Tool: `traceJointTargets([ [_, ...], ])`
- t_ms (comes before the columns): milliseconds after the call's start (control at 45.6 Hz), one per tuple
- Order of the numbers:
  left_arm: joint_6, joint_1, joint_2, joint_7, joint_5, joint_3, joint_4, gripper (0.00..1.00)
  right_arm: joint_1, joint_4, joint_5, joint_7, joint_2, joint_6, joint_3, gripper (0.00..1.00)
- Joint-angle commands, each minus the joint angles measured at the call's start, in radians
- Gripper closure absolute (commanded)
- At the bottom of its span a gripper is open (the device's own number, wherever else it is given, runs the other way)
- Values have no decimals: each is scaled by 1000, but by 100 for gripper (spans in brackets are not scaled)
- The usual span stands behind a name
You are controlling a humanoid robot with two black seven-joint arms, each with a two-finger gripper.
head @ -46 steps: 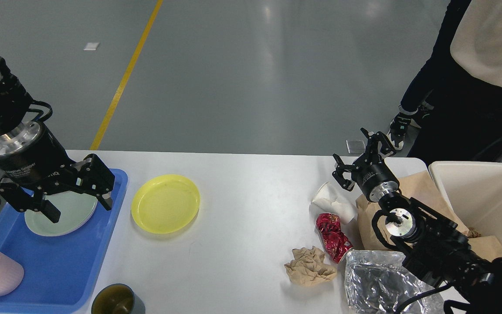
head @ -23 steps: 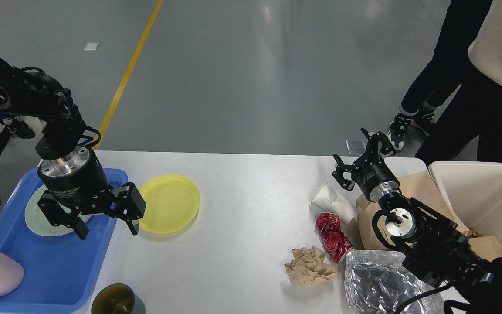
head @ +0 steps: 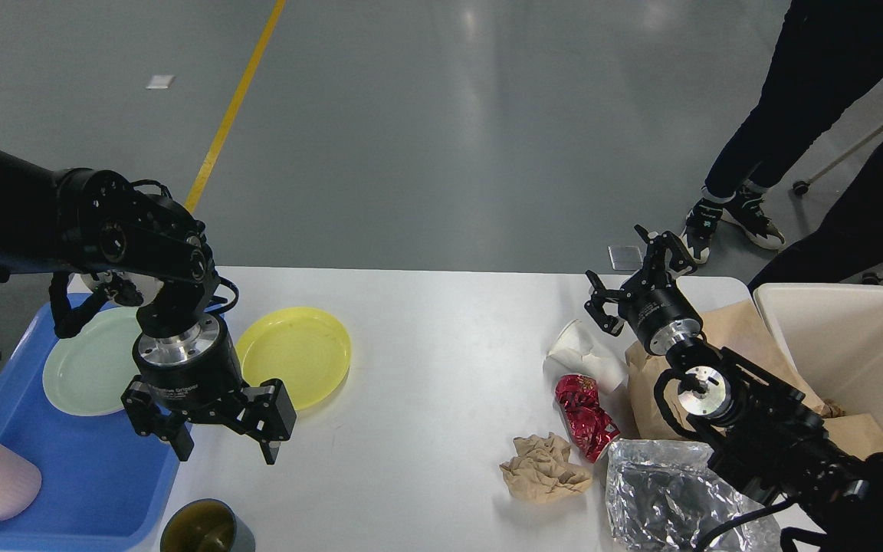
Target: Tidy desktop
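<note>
The white table fills the lower half of our view, with our left tool spread wide and empty at about 8 o'clock, hanging between the blue tray and the yellow plate. Our right tool, at 3 o'clock, is also released, holding nothing above the crushed white cup and red wrapper.

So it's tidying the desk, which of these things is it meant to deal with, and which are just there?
Part of the job:
desktop
yellow plate
dark green cup
white paper cup
red wrapper
crumpled brown paper
foil bag
brown paper bag
blue tray
cream-white bin

Just there:
person's legs
yellow floor line
</note>
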Motion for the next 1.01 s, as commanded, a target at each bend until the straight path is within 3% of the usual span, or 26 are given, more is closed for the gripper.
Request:
traceJointTargets([
  [0, 1, -9, -12, -17, -1, -2, -40, 4, 0, 0, -1, 0, 0, 0, 0, 0],
  [263, 18, 14, -26, -17, 1, 2, -48, 4, 0, 0, 1, 0, 0, 0, 0, 0],
  [657, 200, 97, -37, -15, 4, 10, -47, 4, 0, 0, 1, 0, 0, 0, 0, 0],
  [986, 205, 148, -39, -14, 4, 16, -36, 4, 0, 0, 1, 0, 0, 0, 0, 0],
])
